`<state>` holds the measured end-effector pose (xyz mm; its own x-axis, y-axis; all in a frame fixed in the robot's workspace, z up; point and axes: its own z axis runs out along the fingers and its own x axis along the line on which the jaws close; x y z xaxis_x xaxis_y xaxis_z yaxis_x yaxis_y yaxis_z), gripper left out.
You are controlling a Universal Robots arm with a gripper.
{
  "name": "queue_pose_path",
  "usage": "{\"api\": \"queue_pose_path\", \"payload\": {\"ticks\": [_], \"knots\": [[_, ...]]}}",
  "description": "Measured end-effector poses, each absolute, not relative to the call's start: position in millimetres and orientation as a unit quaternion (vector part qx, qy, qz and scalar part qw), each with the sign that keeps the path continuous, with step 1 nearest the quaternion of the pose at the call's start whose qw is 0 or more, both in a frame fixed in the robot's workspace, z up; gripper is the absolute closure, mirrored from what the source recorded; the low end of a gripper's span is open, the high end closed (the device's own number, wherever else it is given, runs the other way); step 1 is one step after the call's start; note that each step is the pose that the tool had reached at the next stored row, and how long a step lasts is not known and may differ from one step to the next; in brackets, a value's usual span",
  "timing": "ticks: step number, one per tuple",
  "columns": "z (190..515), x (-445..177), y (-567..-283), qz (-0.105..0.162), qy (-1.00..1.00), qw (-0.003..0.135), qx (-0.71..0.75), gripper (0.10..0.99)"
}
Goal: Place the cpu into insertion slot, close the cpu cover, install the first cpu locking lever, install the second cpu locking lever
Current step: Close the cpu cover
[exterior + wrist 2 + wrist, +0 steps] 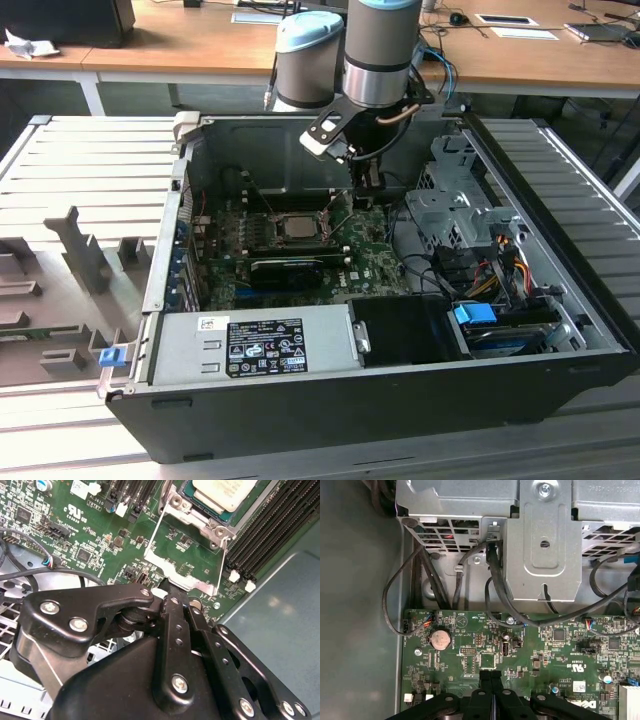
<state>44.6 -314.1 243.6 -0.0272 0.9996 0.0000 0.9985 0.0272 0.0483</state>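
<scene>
Because the small, flat, square, pale silver-grey cpu (pixel 225 492) lay seated inside the square black insertion slot (pixel 196 519) with its silver metal rim, I judged the first step done. In the exterior view the cpu (pixel 297 226) sat level on the green motherboard (pixel 370 262), deep in the open black computer case (pixel 400 400).

The thin, silver-grey, hinged cpu cover (pixel 172 565) stood swung away from the chip, which left the slot bare. I held the black two-fingered gripper (pixel 169 591) low at the cover's free edge. Its fingers were drawn together and their tips were touching or just beside the plate. A narrow, closed tip seemed to me the right shape for working so thin a plate. I could not tell whether a sliver of the plate was pinched between them.

In the first wrist view the gripper (pixel 490 676) showed its fingers pressed into one line over the board, near the grey steel drive cage (pixel 540 555). Two thin wire locking levers (pixel 152 535) ran alongside the cover. As far as I could judge they were not hooked down, which would explain why the cover was free.
</scene>
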Motion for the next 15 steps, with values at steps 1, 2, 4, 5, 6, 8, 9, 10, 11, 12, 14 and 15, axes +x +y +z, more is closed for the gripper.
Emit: {"api": "queue_pose_path", "payload": {"ticks": [1,2,4,5,6,8,9,10,11,12,14,15], "knots": [[243.5,44.6,-314.1,0.017,0.717,0.017,0.697,0.980],[243.5,44.5,-314.0,0.017,0.717,0.017,0.697,0.980],[243.3,44.3,-314.1,0.017,0.716,0.017,0.697,0.980],[243.2,44.1,-314.1,0.017,0.716,0.017,0.697,0.980],[243.2,43.9,-314.1,0.017,0.716,0.017,0.697,0.980],[243.0,43.8,-314.1,0.017,0.716,0.017,0.697,0.980],[243.0,43.6,-314.1,0.017,0.716,0.017,0.697,0.980],[242.9,43.1,-314.1,0.017,0.716,0.017,0.697,0.980],[242.9,42.8,-314.1,0.017,0.716,0.017,0.697,0.980],[242.9,42.5,-314.1,0.017,0.716,0.017,0.697,0.980],[242.9,42.2,-314.0,0.017,0.716,0.017,0.697,0.980],[242.9,41.8,-314.1,0.017,0.716,0.017,0.697,0.980]]}}
